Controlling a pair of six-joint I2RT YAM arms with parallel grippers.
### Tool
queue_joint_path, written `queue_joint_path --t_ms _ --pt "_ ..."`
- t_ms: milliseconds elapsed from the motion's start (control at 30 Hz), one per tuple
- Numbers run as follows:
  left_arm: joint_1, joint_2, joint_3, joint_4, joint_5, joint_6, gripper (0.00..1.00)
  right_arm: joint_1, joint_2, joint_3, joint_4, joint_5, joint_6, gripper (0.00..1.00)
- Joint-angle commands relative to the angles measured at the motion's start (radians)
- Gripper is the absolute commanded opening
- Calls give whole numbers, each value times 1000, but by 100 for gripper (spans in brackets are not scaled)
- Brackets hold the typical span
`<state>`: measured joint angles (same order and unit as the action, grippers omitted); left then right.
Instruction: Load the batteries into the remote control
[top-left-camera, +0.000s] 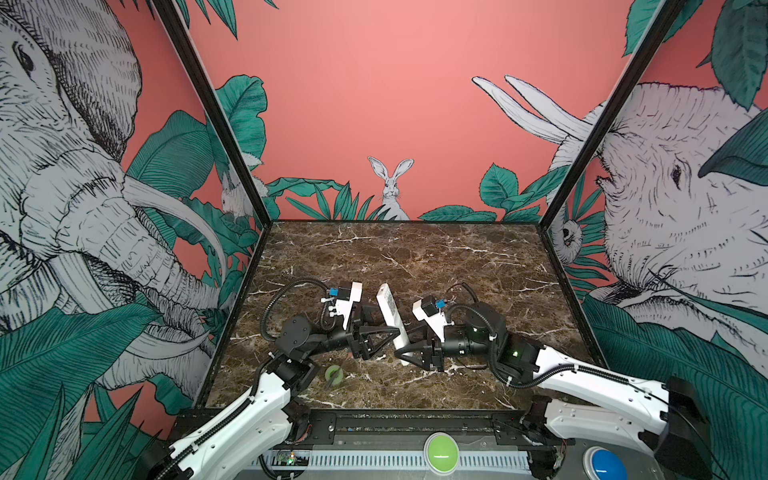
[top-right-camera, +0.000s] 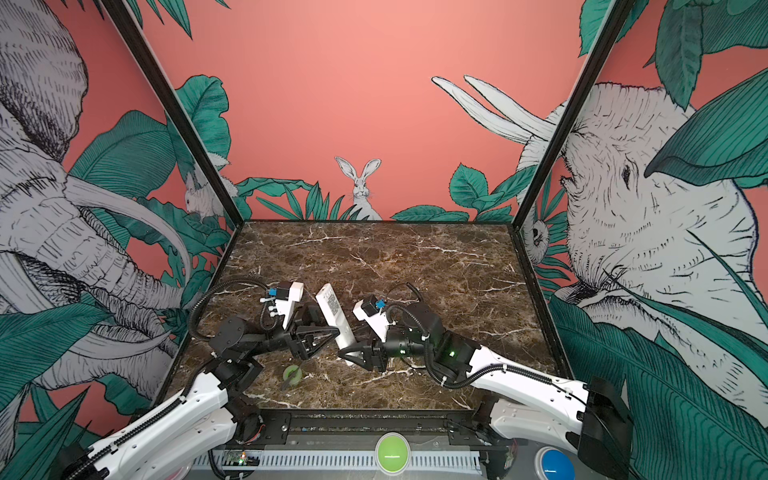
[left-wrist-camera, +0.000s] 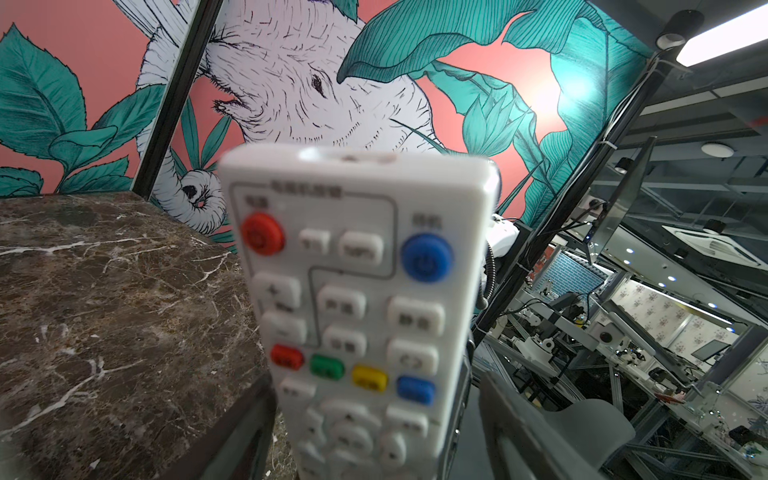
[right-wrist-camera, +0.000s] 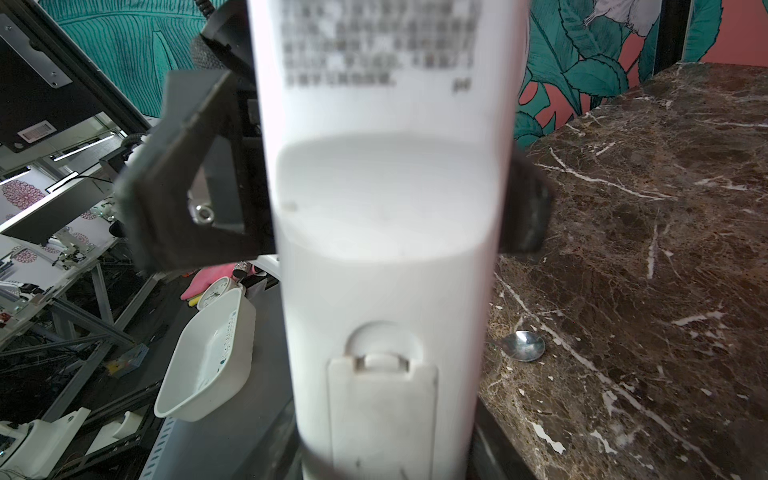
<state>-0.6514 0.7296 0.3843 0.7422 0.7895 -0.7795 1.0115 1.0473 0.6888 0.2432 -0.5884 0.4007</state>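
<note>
Brown marble tabletop (top-left-camera: 415, 257), metal spoon (right-wrist-camera: 524, 345) on it, small green ring (top-left-camera: 333, 372), perhaps tape, jungle mural walls (top-left-camera: 374, 104)

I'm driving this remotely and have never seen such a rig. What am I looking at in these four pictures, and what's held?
Two robot arms work over a marble table. The two wide pictures are one overhead camera head's views of the scene; the other two come from wrist cameras. The right gripper holds the remote control, tilted, by its lower end. The left gripper has its fingers either side of its middle; whether they press is unclear. The left wrist sees its buttons, the right its back, battery cover shut. A spoon and a green ring lie on the table. No batteries show.
</note>
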Motion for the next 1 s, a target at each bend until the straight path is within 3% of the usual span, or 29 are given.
queue_joint_path --t_ms 0,667,967 --pt "4 -11 33 63 19 -20 74 -5 -10 -5 87 -43 -1 23" --pt "4 4 34 111 22 -49 56 -4 -3 -2 89 -77 0 24" --pt "3 9 42 117 15 -61 38 -3 -6 -2 92 -77 -1 24"
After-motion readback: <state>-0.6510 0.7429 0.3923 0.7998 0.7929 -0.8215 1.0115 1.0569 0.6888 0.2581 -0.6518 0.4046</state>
